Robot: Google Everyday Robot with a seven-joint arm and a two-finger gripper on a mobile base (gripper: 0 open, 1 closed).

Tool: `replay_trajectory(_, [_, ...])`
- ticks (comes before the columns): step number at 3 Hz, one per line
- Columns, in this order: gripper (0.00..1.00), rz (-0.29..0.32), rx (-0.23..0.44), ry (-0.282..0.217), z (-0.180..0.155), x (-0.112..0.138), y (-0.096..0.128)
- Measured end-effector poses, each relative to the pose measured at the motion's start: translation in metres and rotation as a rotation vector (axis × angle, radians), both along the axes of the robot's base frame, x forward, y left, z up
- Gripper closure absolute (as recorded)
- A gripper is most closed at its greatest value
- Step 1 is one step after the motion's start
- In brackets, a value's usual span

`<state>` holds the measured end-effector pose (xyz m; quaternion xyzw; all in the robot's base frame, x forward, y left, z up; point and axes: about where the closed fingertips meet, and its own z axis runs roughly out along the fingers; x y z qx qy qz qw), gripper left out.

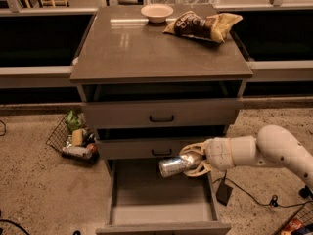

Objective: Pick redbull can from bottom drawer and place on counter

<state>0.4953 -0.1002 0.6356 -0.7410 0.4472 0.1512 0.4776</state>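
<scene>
1. The gripper [191,161] is hovering over the open bottom drawer [161,197], just in front of the middle drawer's face. Its tan fingers [194,148] are gripping the redbull can [171,167] from above and below.
2. The can is lying sideways in that grasp with its free end pointing left. It appears to be hanging clear of the drawer's grey floor, so this is judged to be the lifting-out step.
3. The white arm [264,151] is reaching in from the right, its forearm running almost level and its wrist turning toward the cabinet.
4. The next move is calling for a pull outward and a climb past the two upper drawer fronts, then a reach over the counter [146,53].
5. On that surface a chip bag [203,26] and a bowl [157,12] are sitting near the far edge, making the near part the likelier landing spot.
</scene>
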Motion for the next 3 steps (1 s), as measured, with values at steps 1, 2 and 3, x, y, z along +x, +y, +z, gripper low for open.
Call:
replay_trajectory(1, [1.00,0.001,0.003,-0.003,0.001,0.000,0.001])
replay_trajectory(2, [1.00,-0.010,0.027,-0.086,0.057,0.014,0.003])
replay_trajectory(3, [1.00,-0.026,0.029,-0.168,0.136,0.030,0.007])
